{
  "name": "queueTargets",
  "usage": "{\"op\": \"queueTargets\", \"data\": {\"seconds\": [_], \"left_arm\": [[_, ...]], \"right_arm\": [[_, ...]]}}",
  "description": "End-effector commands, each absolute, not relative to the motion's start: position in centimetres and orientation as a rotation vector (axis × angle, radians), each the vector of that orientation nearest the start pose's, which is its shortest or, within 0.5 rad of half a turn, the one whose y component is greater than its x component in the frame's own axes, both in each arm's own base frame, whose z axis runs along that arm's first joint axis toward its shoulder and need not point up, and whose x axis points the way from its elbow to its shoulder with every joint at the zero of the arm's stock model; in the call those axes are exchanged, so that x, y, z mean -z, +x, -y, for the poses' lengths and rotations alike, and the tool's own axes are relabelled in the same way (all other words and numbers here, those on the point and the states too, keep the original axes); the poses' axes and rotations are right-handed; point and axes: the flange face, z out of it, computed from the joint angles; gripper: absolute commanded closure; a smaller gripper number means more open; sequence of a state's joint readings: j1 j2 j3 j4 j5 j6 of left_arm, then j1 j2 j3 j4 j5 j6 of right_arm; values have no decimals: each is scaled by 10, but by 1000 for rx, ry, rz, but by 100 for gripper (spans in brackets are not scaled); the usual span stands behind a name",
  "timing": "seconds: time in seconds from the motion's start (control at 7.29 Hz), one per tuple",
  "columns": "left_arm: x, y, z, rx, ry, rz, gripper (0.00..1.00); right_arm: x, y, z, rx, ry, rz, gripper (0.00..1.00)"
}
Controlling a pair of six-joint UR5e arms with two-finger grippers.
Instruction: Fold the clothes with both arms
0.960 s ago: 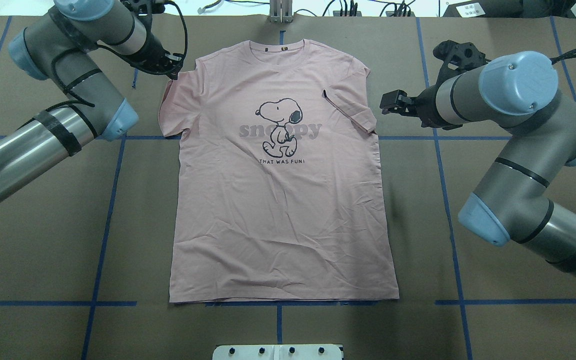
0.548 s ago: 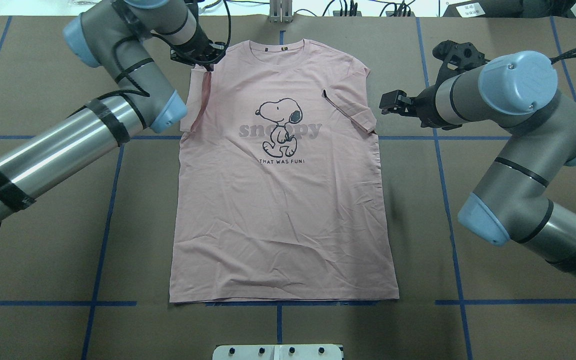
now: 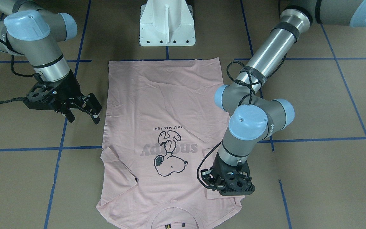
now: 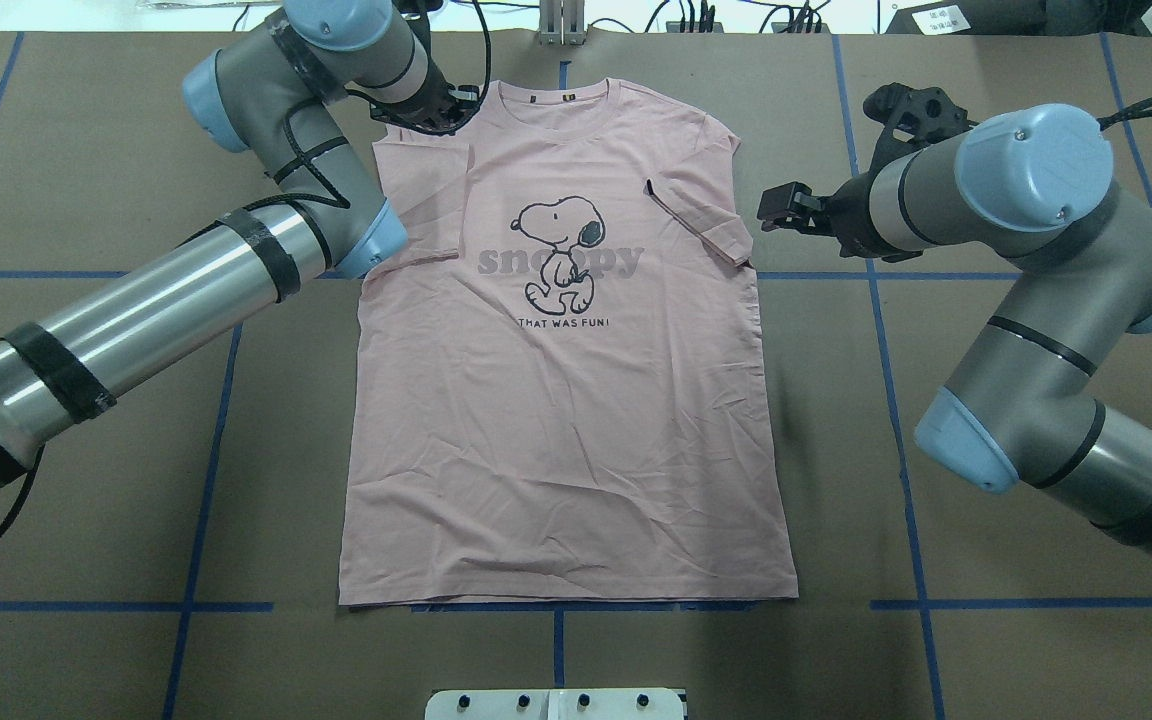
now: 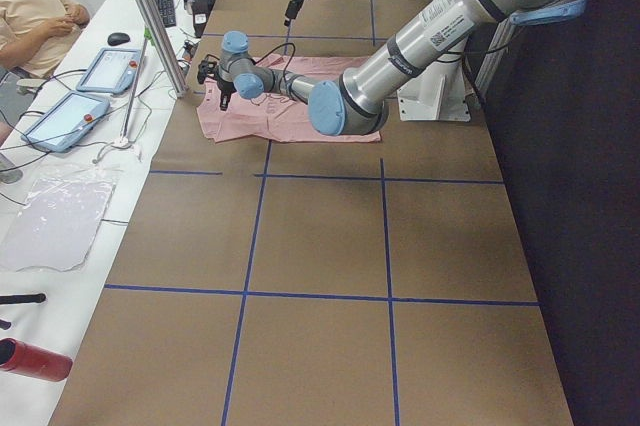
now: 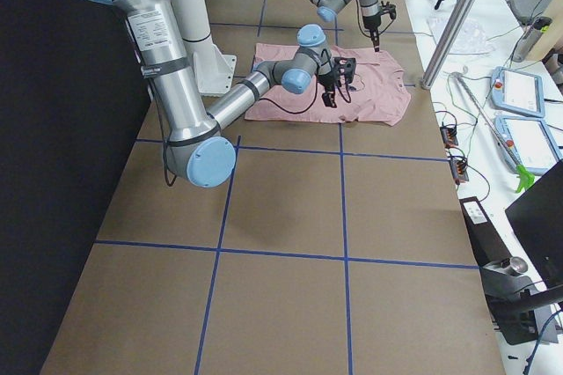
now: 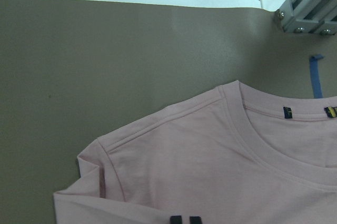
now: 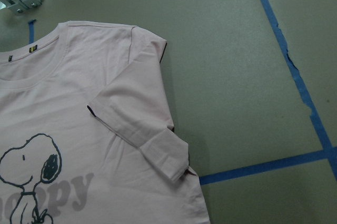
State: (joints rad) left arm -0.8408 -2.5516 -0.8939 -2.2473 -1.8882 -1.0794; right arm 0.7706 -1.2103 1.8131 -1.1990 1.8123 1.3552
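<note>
The T-shirt [image 4: 566, 420] is laid flat, sleeves tucked in, for folding; the right gripper [image 3: 84, 117] is held spread beside it; whether the left gripper [image 3: 230, 187], near the bench's far edge, is pinching anything cannot be told.

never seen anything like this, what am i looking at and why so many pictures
This is a robot with a left arm and a right arm at a table, caught at one moment by several cameras: one overhead, one facing the robot, one at each table end, one on each wrist. A pink Snoopy T-shirt lies flat, both sleeves folded inward. The left gripper is low over one shoulder; whether it grips cloth is hidden. The right gripper is open beside the shirt, holding nothing.
</note>
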Motion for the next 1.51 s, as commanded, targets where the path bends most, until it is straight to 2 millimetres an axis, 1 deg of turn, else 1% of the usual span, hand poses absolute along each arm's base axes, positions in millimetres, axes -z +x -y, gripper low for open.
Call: {"op": "queueTargets", "data": {"seconds": [0.0, 0.14, 0.27, 0.41, 0.55, 0.69, 0.82, 1.1, 1.23, 1.37], "left_arm": [[-242, 461, 628, 145, 403, -1090, 22], [-245, 442, 602, 129, 374, -1129, 22], [-264, 412, 569, 121, 376, -1141, 22], [-282, 389, 537, 76, 327, -1171, 23], [-290, 387, 529, 57, 279, -1185, 23], [-292, 389, 530, 57, 277, -1182, 20], [-294, 389, 530, 56, 277, -1184, 17], [-295, 391, 531, 55, 275, -1183, 16], [-296, 391, 531, 55, 274, -1182, 15], [-298, 392, 532, 57, 271, -1179, 15]], "right_arm": [[-288, -395, 482, -391, 217, 1002, 0], [-281, -422, 456, -472, 136, 1031, 0], [-272, -449, 423, -553, 108, 1048, 0], [-263, -473, 379, -584, 94, 996, 0], [-250, -473, 335, -601, 41, 956, 1], [-274, -481, 291, -665, -4, 922, 10], [-293, -496, 261, -656, 18, 888, 15], [-350, -483, 242, -680, 0, 787, 17], [-364, -476, 227, -663, -6, 762, 17], [-360, -474, 220, -670, -27, 770, 19]]}}
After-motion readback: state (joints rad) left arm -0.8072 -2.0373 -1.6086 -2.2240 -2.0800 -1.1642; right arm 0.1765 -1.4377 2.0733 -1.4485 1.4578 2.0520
